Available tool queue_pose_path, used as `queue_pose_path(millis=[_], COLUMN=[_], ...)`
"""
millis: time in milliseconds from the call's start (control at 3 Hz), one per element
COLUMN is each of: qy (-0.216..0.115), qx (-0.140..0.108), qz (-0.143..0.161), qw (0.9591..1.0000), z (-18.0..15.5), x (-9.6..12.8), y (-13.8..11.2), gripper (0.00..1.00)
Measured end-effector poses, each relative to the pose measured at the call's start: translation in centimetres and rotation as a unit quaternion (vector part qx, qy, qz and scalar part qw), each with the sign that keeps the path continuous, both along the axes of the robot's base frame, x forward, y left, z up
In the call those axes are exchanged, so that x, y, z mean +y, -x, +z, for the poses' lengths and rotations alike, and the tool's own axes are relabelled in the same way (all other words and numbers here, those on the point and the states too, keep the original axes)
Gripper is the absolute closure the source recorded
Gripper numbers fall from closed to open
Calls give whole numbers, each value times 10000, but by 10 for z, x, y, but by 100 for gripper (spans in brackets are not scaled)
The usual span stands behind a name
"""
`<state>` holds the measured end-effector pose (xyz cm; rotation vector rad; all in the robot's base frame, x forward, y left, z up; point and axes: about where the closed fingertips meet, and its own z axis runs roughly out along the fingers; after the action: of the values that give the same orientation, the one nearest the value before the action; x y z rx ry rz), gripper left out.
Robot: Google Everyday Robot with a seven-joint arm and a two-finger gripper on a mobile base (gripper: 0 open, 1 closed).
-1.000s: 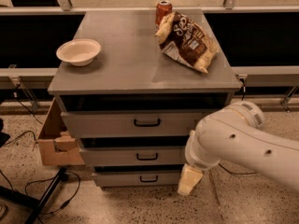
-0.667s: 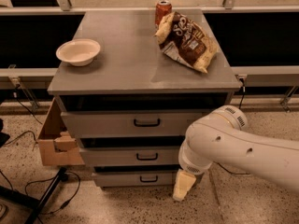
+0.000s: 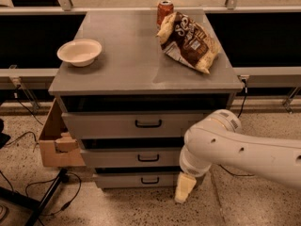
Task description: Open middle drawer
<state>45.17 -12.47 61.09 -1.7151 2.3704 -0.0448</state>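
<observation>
The white arm (image 3: 244, 149) comes in from the right edge of the view, bends at a bulky joint and turns downward. Its end effector (image 3: 184, 189) hangs low by the floor, in front of the right end of the bottom drawer (image 3: 127, 180). It holds nothing that shows, and whether it is open or closed I cannot tell.

The middle drawer (image 3: 113, 158) sits under the grey surface (image 3: 131, 69), between the taller drawer (image 3: 108, 125) and the bottom one. Its black handle (image 3: 148, 158) is untouched, and the arm covers its right end.

On the surface, a bowl (image 3: 80, 52) sits near the left edge, and a chip bag (image 3: 189, 41) lies towards the back right corner, partly hiding a can (image 3: 164, 9) behind it.
</observation>
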Motion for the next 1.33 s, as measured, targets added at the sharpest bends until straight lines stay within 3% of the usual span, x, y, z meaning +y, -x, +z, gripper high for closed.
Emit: queue_pose_path(millis=[333,667,1333], qy=[-11,42,329], qx=[99,41,-144], qz=[40,382,1325], qw=[9999,9993,9905], z=[-34,-65,-116], x=[-8,-15,-19], y=[-8,-19,-56], gripper=[0,0,0])
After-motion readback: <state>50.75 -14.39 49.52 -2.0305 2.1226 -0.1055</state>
